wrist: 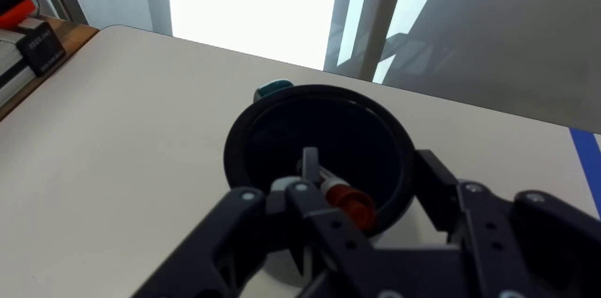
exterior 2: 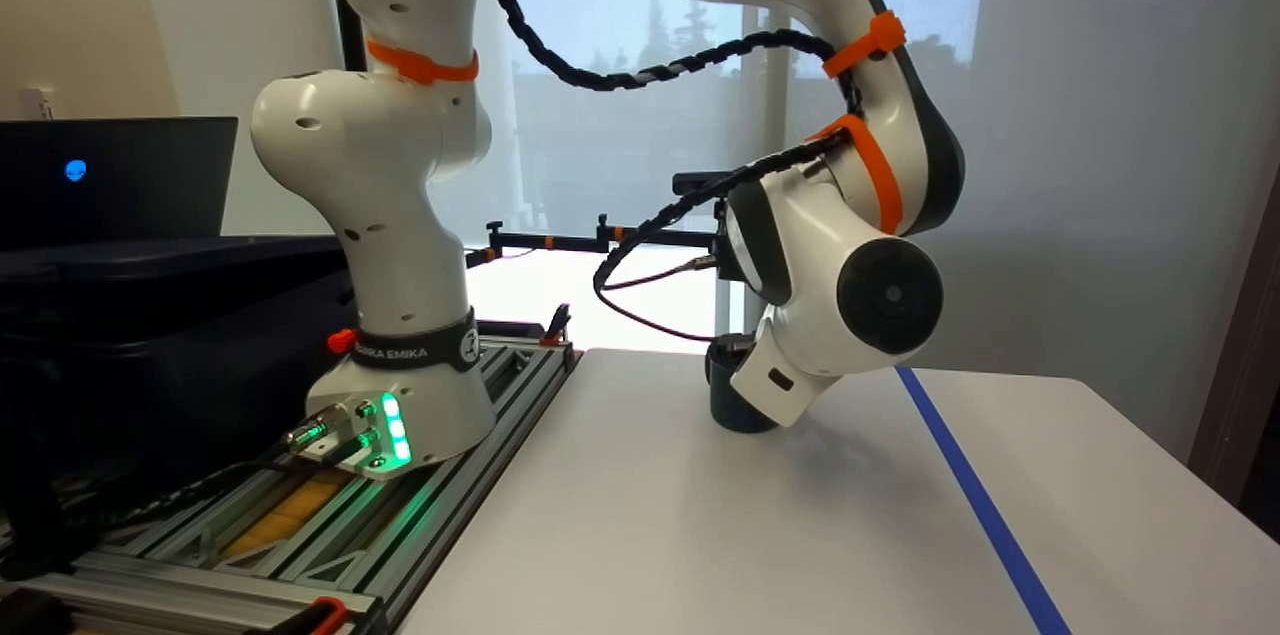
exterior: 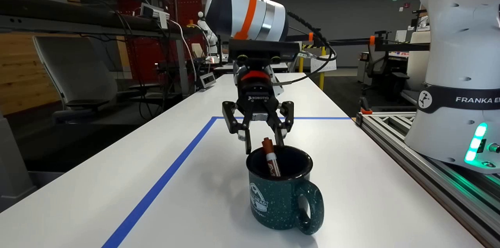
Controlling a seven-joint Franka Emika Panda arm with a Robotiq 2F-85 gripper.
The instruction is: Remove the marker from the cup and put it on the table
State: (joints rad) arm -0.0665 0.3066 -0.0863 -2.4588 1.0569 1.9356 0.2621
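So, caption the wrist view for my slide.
Open pincer at the mouth of a mug with a red-capped marker leaning inside.

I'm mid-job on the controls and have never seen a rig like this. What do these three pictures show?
The machine is one white Franka arm, ending in a black Robotiq gripper. Two pictures are exterior views, taken from outside the robot; the third is the wrist view, looking down into the mug. That dark green speckled mug stands upright on the white table, which is marked with blue tape. A reddish-capped marker leans inside it. The gripper is open near the mug's rim; nothing is held.
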